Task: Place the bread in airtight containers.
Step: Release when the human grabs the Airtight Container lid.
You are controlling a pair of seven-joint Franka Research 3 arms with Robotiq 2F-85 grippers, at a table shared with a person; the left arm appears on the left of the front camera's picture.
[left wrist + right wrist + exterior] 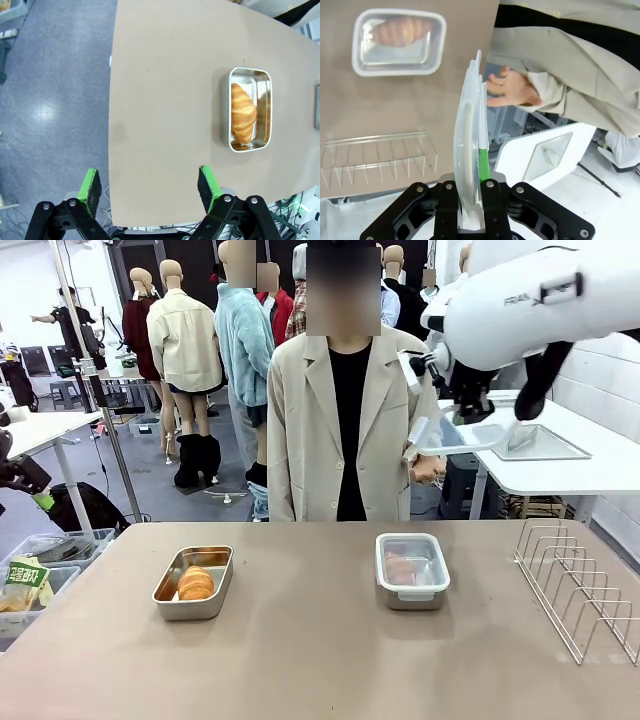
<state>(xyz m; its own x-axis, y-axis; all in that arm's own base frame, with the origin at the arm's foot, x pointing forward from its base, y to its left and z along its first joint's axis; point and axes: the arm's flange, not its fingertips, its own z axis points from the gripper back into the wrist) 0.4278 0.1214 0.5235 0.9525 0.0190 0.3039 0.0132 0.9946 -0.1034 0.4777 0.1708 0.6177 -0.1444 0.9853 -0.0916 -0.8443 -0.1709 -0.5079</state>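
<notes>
**Table and room inspection: one pan lidded, one open, a lid held aloft**

The tan table (300, 660) is plain and matte, with a rounded near edge. At its right side stands a wire rack (578, 585). Left of centre sits an open steel container (194, 582) holding one golden bread roll (196, 583), which lies along the pan's length. Well apart to its right is the second container (412, 570), closed under a clear lid, with a pale roll (402, 31) visible through the plastic.

The left gripper (150, 187) hangs above the table's edge, jaws spread wide and holding nothing. The right gripper (470, 200) is raised high above the far right of the table, jaws clamped on a clear plastic lid (470, 130) held edge-on.

Beyond the far edge stands a person in a beige jacket, one hand (512, 89) near the raised lid. Behind, a white side table (560, 455) carries a flat metal tray (530, 442). A grey floor (50, 100) runs past the table's left end, where clear bins (40, 575) sit.
</notes>
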